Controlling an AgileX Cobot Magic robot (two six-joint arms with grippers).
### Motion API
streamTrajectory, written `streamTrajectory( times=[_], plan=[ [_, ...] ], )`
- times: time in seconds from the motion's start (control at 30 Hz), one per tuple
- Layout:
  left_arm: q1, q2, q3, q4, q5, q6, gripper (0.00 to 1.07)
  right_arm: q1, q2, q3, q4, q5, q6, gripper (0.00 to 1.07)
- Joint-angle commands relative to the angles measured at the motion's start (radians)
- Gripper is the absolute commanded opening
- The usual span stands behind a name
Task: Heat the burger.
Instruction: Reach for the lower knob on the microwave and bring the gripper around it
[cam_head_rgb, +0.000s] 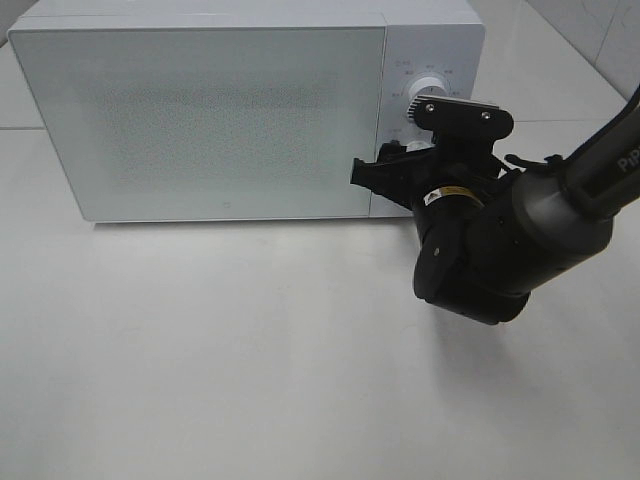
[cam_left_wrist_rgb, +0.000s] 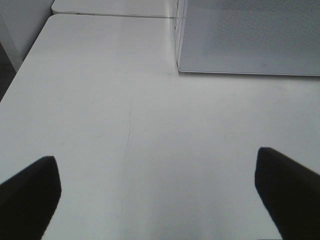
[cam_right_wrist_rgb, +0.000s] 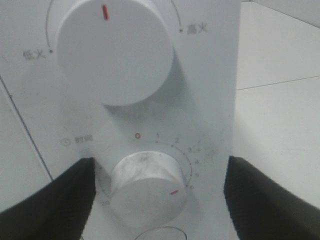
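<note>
On the microwave (cam_head_rgb: 200, 110) panel, two dials (cam_right_wrist_rgb: 115, 50): right hand (cam_right_wrist_rgb: 160, 165) spread open astride the lower dial (cam_right_wrist_rgb: 147, 192), left hand (cam_left_wrist_rgb: 155, 160) released

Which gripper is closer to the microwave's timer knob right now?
Right. The right gripper sits open around the timer knob, one finger on each side. The left gripper is off over the table, short of the microwave.

The microwave (cam_head_rgb: 430, 40) is smooth white, lightly glossy, its door (cam_head_rgb: 200, 125) a glossy pane over fine dotted mesh. The upper knob (cam_right_wrist_rgb: 115, 47) is clean matt white plastic, the lower knob (cam_right_wrist_rgb: 147, 187) smudged grey. The worktop (cam_left_wrist_rgb: 100, 100) is smooth white with a hairline scratch (cam_left_wrist_rgb: 130, 130). The arm (cam_head_rgb: 500, 240) is satin black plastic.
</note>
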Motion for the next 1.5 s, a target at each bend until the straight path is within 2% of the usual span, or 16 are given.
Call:
streamTrajectory(
  times=[0.03, 0.07, 0.1, 0.13, 0.17, 0.2, 0.23, 0.27, 0.3, 0.33, 0.37, 0.4, 1.0, 1.17, 1.5],
  plan=[
    [0.004, -0.023, 0.0, 0.0, -0.005, 0.003, 0.98, -0.003, -0.007, -0.011, 0.007, -0.023, 0.007, 0.57],
    [0.004, -0.023, 0.0, 0.0, -0.005, 0.003, 0.98, -0.003, -0.007, -0.011, 0.007, -0.023, 0.007, 0.57],
    [0.004, -0.023, 0.0, 0.0, -0.005, 0.003, 0.98, -0.003, -0.007, -0.011, 0.007, -0.016, 0.018, 0.46],
    [0.004, -0.023, 0.0, 0.0, -0.005, 0.003, 0.98, -0.003, -0.007, -0.011, 0.007, -0.013, 0.027, 0.41],
    [0.004, -0.023, 0.0, 0.0, -0.005, 0.003, 0.98, -0.003, -0.007, -0.011, 0.007, -0.013, 0.027, 0.41],
    [0.004, -0.023, 0.0, 0.0, -0.005, 0.003, 0.98, -0.004, -0.007, -0.011, 0.005, -0.002, 0.045, 0.27],
    [0.004, -0.023, 0.0, 0.0, -0.005, 0.003, 0.98, -0.006, -0.007, -0.011, 0.004, -0.001, 0.052, 0.21],
    [0.004, -0.023, 0.0, 0.0, -0.005, 0.003, 0.98, -0.006, -0.007, -0.011, 0.004, -0.001, 0.052, 0.21],
    [0.004, -0.023, 0.0, 0.0, -0.005, 0.003, 0.98, -0.006, -0.007, -0.011, 0.002, 0.004, 0.059, 0.11],
    [0.004, -0.023, 0.0, 0.0, -0.005, 0.003, 0.98, -0.006, -0.007, -0.011, 0.002, 0.004, 0.059, 0.11],
    [0.004, -0.023, 0.0, 0.0, -0.005, 0.003, 0.98, -0.006, -0.007, -0.011, -0.002, 0.004, 0.059, 0.04],
    [0.004, -0.023, 0.0, 0.0, -0.005, 0.003, 0.98, -0.006, -0.007, -0.011, -0.002, 0.004, 0.059, 0.02],
    [0.004, -0.023, 0.0, 0.0, -0.005, 0.003, 0.98, -0.006, -0.007, -0.011, -0.018, 0.006, 0.079, 0.04],
    [0.004, -0.023, 0.0, 0.0, -0.005, 0.003, 0.98, -0.006, -0.007, -0.011, -0.018, 0.007, 0.218, 0.04],
    [0.004, -0.023, 0.0, 0.0, -0.005, 0.003, 0.98, -0.006, -0.007, -0.011, -0.02, 0.038, 0.336, 0.05]
  ],
)
